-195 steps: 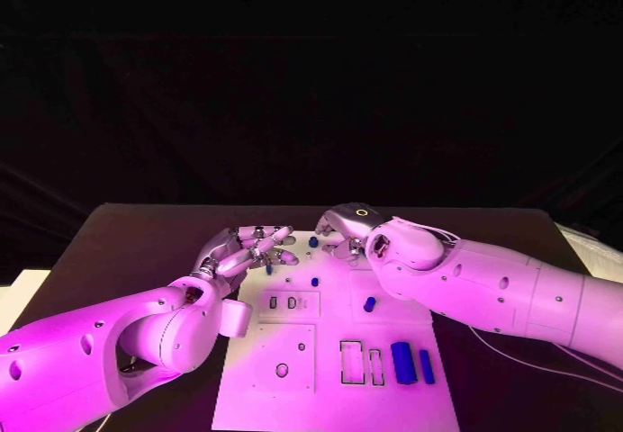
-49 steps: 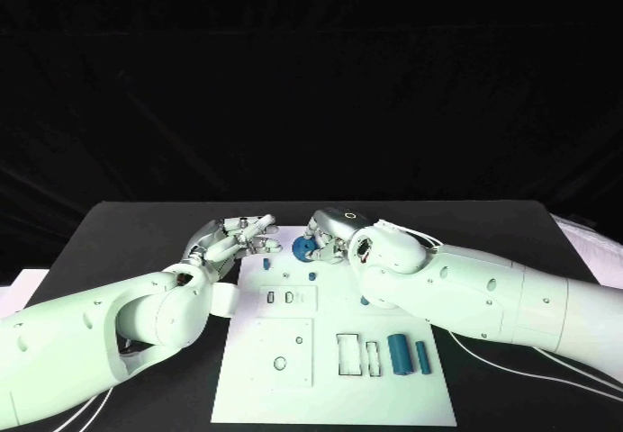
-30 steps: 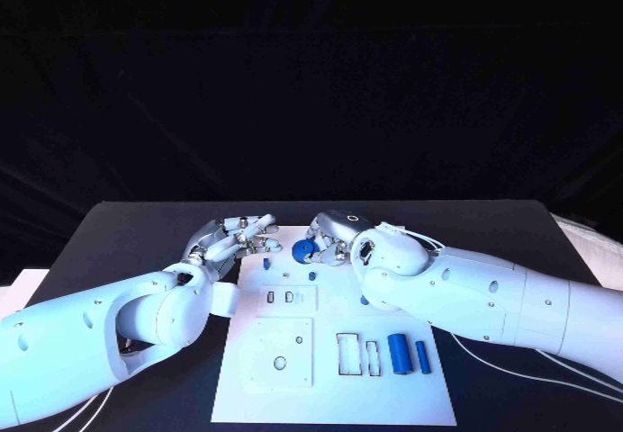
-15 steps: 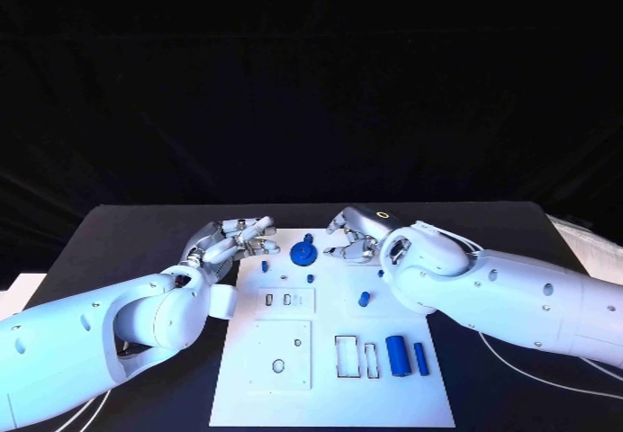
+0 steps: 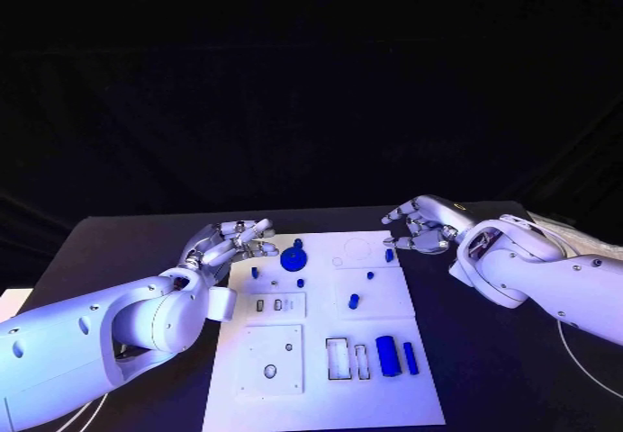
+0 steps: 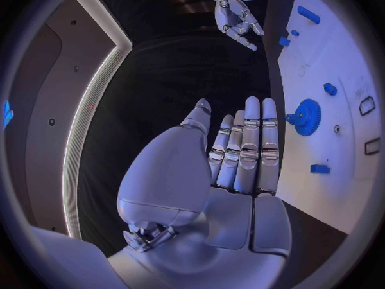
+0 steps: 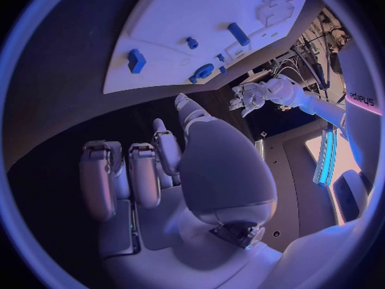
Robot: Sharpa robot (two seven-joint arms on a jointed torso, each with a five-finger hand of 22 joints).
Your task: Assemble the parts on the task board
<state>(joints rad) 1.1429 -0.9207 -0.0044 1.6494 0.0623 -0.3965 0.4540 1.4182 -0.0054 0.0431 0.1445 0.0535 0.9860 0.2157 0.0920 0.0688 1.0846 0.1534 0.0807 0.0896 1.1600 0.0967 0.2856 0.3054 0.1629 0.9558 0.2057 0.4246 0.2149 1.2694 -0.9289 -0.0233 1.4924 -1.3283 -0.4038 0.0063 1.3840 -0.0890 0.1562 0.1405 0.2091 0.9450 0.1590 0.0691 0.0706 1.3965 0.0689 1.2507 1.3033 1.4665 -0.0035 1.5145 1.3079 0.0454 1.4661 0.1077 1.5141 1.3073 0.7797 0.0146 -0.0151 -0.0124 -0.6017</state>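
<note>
The white task board (image 5: pixel 325 396) lies in the middle of the black table. A blue gear (image 5: pixel 294 259) sits on the board's far left part, with a small blue peg (image 5: pixel 255 272) beside it. My left hand (image 5: pixel 234 241) hovers at the board's far left corner, close to the gear, fingers straight and holding nothing. My right hand (image 5: pixel 422 225) hangs past the board's far right corner, fingers loosely bent and nothing in them. The left wrist view shows the gear (image 6: pixel 307 115), the board (image 6: pixel 337 70) and the right hand (image 6: pixel 235 13). The right wrist view shows the board (image 7: pixel 201 13) and the left hand (image 7: pixel 260 95).
Small blue pieces (image 5: pixel 352 301) (image 5: pixel 388 256) lie on the board's middle and far right. Two blue cylinders (image 5: pixel 387 349) (image 5: pixel 410 357) lie near the front right, beside rectangular slots (image 5: pixel 337 357). Black table (image 5: pixel 117 252) surrounds the board on both sides.
My right hand let go of the blue gear on the board and drew back to the right, off the board. The left hand has stayed put. The camera has shifted a little.
</note>
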